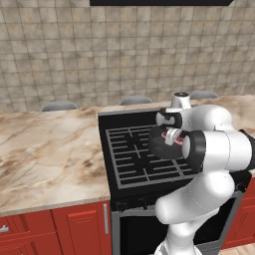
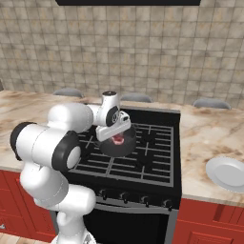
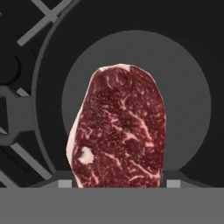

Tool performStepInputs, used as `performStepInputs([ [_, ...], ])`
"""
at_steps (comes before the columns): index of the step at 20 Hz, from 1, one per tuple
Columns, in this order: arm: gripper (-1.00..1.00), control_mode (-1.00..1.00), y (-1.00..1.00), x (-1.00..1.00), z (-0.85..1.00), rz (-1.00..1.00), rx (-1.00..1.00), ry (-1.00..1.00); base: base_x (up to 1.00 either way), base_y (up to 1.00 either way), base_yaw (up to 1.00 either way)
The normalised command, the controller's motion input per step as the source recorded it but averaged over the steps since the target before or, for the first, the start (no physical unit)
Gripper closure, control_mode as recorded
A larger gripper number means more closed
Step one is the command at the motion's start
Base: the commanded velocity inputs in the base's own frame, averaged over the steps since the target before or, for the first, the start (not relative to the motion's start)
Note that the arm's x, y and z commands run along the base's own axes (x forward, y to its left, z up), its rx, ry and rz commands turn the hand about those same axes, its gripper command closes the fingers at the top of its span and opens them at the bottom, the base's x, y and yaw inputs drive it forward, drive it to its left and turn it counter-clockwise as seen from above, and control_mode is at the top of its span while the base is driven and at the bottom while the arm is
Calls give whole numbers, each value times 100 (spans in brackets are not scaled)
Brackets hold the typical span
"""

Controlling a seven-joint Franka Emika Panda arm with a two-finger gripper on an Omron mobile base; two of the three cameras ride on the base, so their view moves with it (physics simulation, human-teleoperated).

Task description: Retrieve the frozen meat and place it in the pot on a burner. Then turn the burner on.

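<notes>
Burner (image 2: 143, 157): pot (image 3: 52, 87), tool (image 2: 117, 137) holding frozen meat (image 3: 120, 131) above.

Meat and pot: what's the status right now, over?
Pincer shut on the meat, hanging over the pot. Pot sits on the stove grate. Nothing in the way.

Frozen meat (image 3: 120, 131): deep red, marbled with pale streaks, pale fat along one edge, surface mottled and dull.
Pot (image 3: 183, 92), directly beneath the hand: dark grey metal, matt, smooth floor.
Burner (image 1: 130, 149), under the pot: grey metal bars, matt.
Counter (image 1: 45, 149), to the hand's left: veined stone, polished.
Plate (image 2: 228, 174), far to the hand's right: white, smooth.
</notes>
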Motion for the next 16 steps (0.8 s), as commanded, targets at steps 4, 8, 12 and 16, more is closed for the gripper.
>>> performStepInputs([
  [4,100,-100,0,0,-1,0,0,0,0,0,0],
  [8,100,-100,0,1,0,0,0,0,0,0,0],
  [12,100,-100,0,6,0,0,0,0,0,0,0],
  [16,100,-100,0,14,0,0,0,0,0,0,0],
])
